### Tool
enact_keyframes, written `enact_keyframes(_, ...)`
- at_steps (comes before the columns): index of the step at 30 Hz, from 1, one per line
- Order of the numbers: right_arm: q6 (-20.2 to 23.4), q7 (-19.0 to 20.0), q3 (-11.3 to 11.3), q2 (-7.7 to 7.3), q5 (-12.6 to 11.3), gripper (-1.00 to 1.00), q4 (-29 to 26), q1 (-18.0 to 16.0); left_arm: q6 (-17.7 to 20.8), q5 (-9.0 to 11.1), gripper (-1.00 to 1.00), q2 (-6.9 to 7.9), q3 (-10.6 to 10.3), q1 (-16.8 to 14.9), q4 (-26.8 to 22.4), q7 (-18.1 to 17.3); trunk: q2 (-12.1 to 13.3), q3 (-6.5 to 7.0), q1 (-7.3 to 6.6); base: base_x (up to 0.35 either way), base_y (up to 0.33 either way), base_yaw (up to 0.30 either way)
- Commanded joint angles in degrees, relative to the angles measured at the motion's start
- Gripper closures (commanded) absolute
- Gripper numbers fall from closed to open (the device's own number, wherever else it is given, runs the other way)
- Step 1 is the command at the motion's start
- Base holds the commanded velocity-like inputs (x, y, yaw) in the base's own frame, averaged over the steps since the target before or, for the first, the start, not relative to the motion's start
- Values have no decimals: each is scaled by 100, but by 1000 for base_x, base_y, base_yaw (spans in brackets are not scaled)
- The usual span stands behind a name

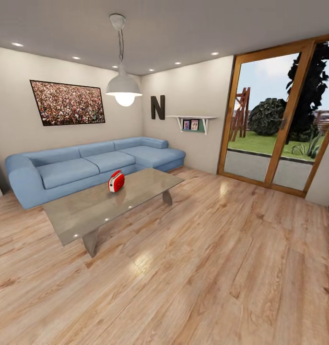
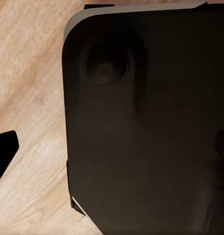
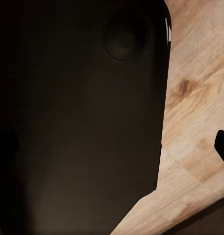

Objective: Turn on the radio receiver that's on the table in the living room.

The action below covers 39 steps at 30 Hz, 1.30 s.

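On the worktop by the blue sofa sits the radio receiver, well apart from us | claws: we cannot tell, spread or pressed together | risk: our base clipping the worktop's near corner on approach.

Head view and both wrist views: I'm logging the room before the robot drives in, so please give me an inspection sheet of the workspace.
Surface: table, glossy grey top, standing on the wood floor in front of the blue sofa.
Job's things: radio receiver, red, upright on the table's far side near the sofa.
Clutter: nothing seen on the table besides the radio.
Claws: dark finger tips at the edges of both wrist views; open or shut cannot be told.
Cables: nothing seen.
Surroundings: pendant lamp, wall picture, glass doors to a garden.
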Motion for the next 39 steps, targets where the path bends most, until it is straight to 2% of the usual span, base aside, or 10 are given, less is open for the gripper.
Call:
enact_keyframes(1,0,0,0,0,0,-100,0,1,0,0,-100,-3,0,0,0,0,0,0,0,0,0,0)
enact_keyframes(27,0,0,6,0,0,-100,0,3,8,0,-100,-13,0,-1,-121,-4,0,0,0,291,0,4)
enact_keyframes(39,0,0,9,0,0,-100,0,1,5,0,-100,-20,0,0,-123,-3,0,0,0,318,-43,229)
